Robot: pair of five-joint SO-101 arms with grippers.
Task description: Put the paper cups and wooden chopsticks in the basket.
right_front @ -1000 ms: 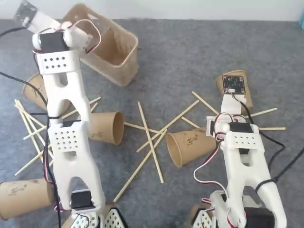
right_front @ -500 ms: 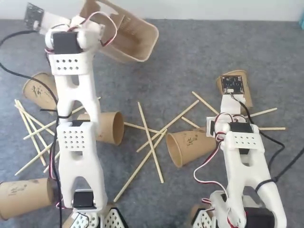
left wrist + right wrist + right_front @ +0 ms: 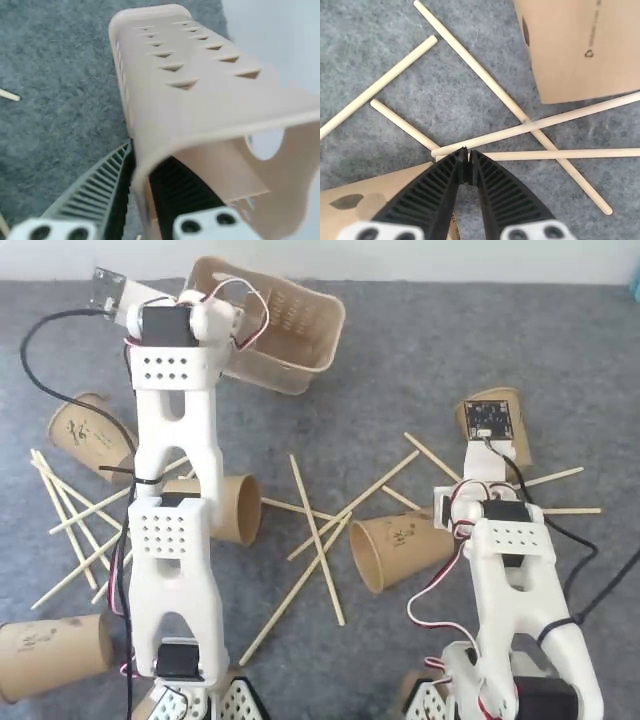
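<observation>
Grey mat (image 3: 420, 360) has cups (image 3: 400, 545) and chopsticks (image 3: 315, 530) scattered. Left gripper (image 3: 137, 165) pinches the tilted basket (image 3: 290, 330) at 11 o'clock. Right gripper (image 3: 468, 160), pressed together, holds nothing. Next, I think: set basket down upright.

Beige basket (image 3: 290, 325), rows of slits patterning its wall. Kraft-brown paper cups (image 3: 400, 545) with small dark print, pale wooden chopsticks (image 3: 315, 535), mottled grey tabletop (image 3: 400, 370). White arms (image 3: 510, 570), hole-dotted panels, ribbed black jaws.
</observation>
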